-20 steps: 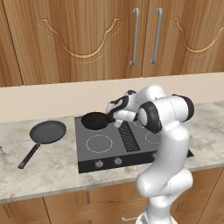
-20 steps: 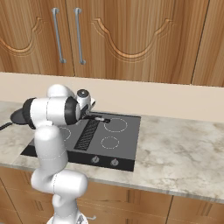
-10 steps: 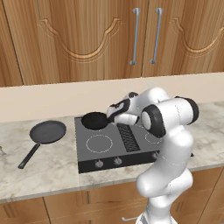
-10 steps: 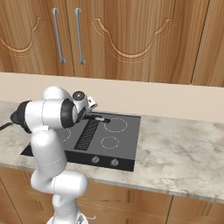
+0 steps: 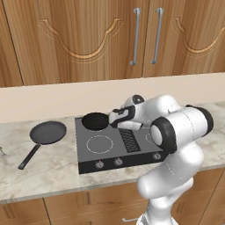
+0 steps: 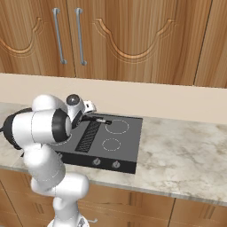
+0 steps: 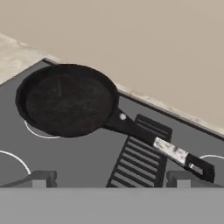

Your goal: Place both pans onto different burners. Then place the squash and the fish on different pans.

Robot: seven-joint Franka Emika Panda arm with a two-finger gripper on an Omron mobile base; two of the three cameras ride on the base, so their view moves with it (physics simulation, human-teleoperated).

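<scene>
Small pan is down on the cooktop, sitting over a back burner ring. You can see a bit of white arc poking out from under its near edge in the hand cam.

What changed in the last sec: not much w/ the pan, it's in the same spot. The arm has sunk and drifted back a little in the left base cam. Pincer is spread wide w/ nothing between the tips. Reads to me like a let-go and the start of a retreat, so pan no. 1 is prob done.

Orientation: the bowl is ahead of the pincer and off toward the left tip. The handle is the long axis. It runs from the bowl diagonally back toward the pincer, crosses the ribbed vent strip and ends just ahead of the right tip. Close to it, but not inside the gap. The pan lies flat, no tilt afaict.

Big pan is well off to the pincer's side, past the bowl of the small one. It's on the stone counter beside the cooktop, handle pointing toward the front edge, away from the wall. IMO that's the next job: swing over, grab the handle and park it on a diff ring. Front ring nearest it looks free. Veg and fish come after that.
</scene>
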